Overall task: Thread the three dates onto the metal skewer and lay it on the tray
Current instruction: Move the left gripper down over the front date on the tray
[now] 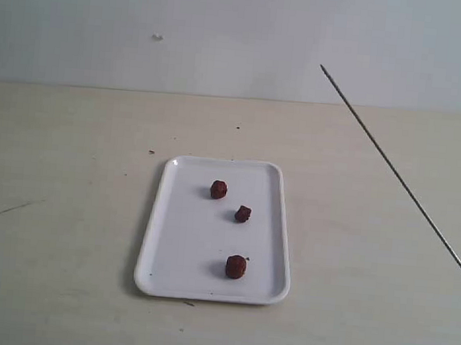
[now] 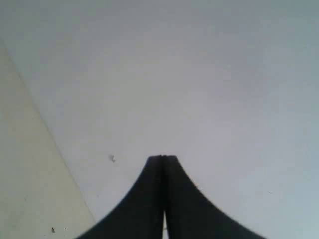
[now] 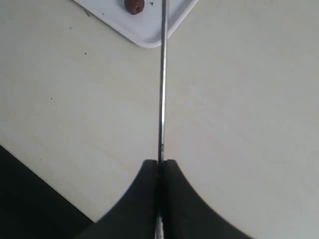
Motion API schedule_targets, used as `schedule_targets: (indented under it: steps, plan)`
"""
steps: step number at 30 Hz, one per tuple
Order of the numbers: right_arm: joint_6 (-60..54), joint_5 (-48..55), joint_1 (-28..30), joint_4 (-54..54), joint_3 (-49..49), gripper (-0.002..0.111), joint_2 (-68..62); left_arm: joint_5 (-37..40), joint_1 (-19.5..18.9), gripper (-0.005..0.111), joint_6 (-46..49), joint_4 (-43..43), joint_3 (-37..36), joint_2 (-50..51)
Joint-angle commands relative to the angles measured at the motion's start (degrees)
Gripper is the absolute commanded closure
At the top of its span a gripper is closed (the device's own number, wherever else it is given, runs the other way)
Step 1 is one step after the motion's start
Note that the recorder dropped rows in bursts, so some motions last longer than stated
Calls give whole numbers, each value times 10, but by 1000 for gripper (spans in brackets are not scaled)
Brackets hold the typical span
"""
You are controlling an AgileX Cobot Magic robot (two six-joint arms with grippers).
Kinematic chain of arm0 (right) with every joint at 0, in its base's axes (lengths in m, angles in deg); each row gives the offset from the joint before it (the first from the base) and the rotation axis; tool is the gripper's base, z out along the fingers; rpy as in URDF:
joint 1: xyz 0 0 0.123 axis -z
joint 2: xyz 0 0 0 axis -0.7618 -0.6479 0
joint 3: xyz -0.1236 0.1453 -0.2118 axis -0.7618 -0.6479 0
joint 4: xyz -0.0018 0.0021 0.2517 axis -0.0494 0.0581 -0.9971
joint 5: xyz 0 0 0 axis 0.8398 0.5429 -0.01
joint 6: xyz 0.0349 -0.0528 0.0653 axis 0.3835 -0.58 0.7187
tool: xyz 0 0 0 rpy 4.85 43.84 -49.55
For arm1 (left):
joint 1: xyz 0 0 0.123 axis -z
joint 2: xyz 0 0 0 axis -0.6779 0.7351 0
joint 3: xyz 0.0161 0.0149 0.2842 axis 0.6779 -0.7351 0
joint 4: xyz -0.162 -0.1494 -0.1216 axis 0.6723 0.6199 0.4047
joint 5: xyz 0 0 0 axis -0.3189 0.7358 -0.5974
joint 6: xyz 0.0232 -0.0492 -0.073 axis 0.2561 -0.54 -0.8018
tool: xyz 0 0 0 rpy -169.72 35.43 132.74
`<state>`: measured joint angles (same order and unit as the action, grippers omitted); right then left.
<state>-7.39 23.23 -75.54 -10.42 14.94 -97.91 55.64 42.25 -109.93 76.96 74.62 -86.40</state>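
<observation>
Three dates lie apart on the white tray (image 1: 176,240) in the exterior view: one at the back (image 1: 218,189), one in the middle (image 1: 243,214), one near the front (image 1: 236,267). The metal skewer (image 1: 392,166) slants up through the air at the right, bare, its tip pointing up and left. My right gripper (image 3: 160,161) is shut on the skewer (image 3: 162,79), which runs out over the tray's corner (image 3: 149,37) beside one date (image 3: 134,6). My left gripper (image 2: 162,157) is shut on nothing and faces the pale wall.
The tray rests in the middle of a beige tabletop (image 1: 66,206) with a few dark specks. A pale wall (image 1: 227,27) rises behind it. The table's edge and a dark drop (image 3: 25,199) show in the right wrist view.
</observation>
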Motion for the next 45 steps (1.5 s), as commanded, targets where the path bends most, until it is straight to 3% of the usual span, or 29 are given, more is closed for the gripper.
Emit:
schedule_targets:
  steps: [1, 6, 11, 17, 24, 29, 34, 40, 42, 45]
  plan:
    - [-8, -10, -1, 4, -1, 108, 1, -20, -3, 107, -7, 4, -1, -2]
    - [-10, -14, -1, 4, -1, 108, 1, -123, -2, 107, -8, -29, 11, 45]
    - [-10, -19, -1, 3, -1, 108, 1, -175, -2, 107, -9, -206, 89, 169]
    - [-10, -20, -1, 2, -1, 108, 1, -174, -2, 107, -48, -568, 259, 364]
    - [-9, -22, -1, 1, -1, 108, 1, -112, -2, 107, -285, -1028, 470, 574]
    - [-3, -26, -1, 1, -1, 108, 1, -54, -2, 107, -355, -1260, 566, 691]
    - [19, -30, -1, 1, -1, 108, 1, -4, -2, 107, -368, -1361, 610, 770]
    - [31, -34, -1, 1, -1, 108, -1, 179, -2, 107, -209, -1361, 614, 826]
    - [32, -35, -1, 1, -1, 108, -1, 249, -2, 107, -186, -1342, 614, 838]
    - [32, -35, -1, 1, -1, 108, -1, 287, -2, 107, -69, -1226, 614, 846]
